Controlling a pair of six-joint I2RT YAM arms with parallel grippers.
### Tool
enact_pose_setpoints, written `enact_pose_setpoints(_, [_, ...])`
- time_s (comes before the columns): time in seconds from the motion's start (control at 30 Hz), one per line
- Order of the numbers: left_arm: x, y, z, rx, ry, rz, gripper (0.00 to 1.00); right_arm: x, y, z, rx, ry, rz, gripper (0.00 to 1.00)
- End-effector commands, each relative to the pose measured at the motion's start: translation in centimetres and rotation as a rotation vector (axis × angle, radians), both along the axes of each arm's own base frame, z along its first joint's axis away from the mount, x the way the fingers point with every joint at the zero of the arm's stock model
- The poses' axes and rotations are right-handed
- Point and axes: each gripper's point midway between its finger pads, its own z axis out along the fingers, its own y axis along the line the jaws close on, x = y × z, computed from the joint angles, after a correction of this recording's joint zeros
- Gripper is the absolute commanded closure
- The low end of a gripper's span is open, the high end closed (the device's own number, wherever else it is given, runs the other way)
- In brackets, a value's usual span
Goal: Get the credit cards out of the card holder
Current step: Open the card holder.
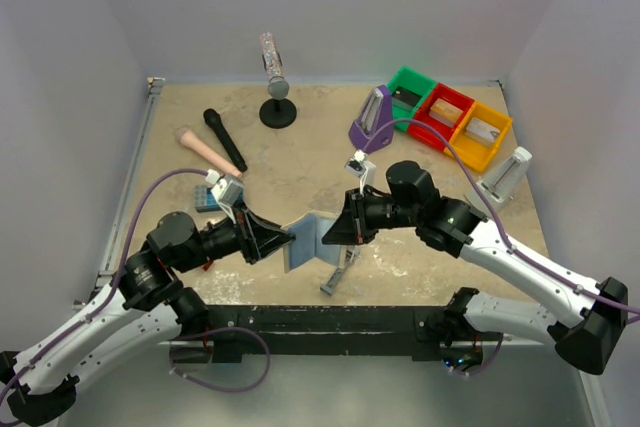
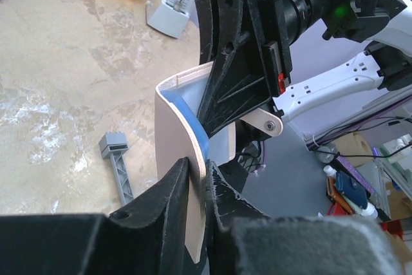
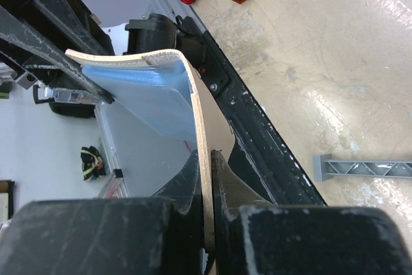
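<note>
- Wallet (image 1: 308, 238) stands upright and open in a V near the front edge of the table (image 1: 180, 117), between the two claws; whether its lower edge touches the table cannot be told.
- Left claw (image 1: 287, 240) is closed narrow on the wallet's left half, one finger on the tan outside and one on the pale blue inside.
- Right claw (image 1: 333, 234) is likewise pinched on the right half, with the leaf gripped edge-on between its fingers.
- Cards cannot be made out in the pockets from any view.
- Grey bar (image 1: 340, 272) lies flat on the table just below the right claw, apart from the wallet.
</note>
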Motion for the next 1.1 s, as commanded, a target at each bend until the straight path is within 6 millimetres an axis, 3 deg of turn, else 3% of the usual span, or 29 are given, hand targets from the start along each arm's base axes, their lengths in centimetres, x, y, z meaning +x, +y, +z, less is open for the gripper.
enact_pose_setpoints(0.0, [-0.8, -0.4, 1.7, -0.060, -0.061, -0.056, 0.77, 0.2, 0.3, 1.5, 0.062, -0.034, 0.002, 1.00])
enact_pose_setpoints(0.2, [-0.8, -0.5, 1.5, -0.062, -0.057, -0.056, 0.69, 0.1, 0.2, 1.5, 0.062, -0.031, 0.002, 1.00])
enact_pose_setpoints(0.7, [-0.5, -0.6, 0.9, -0.052, -0.052, -0.047, 1.00, 0.0, 0.2, 1.7, 0.061, -0.041, 0.012, 1.00])
enact_pose_setpoints(0.93, [-0.1, -0.3, 0.5, -0.036, -0.038, -0.015, 1.00, -0.2, 0.0, 2.0, 0.069, -0.052, 0.015, 1.00])
enact_pose_setpoints(1.07, [-0.8, -0.5, 1.8, -0.081, -0.048, -0.050, 1.00, 0.2, -0.2, 1.0, 0.044, -0.039, -0.012, 1.00])
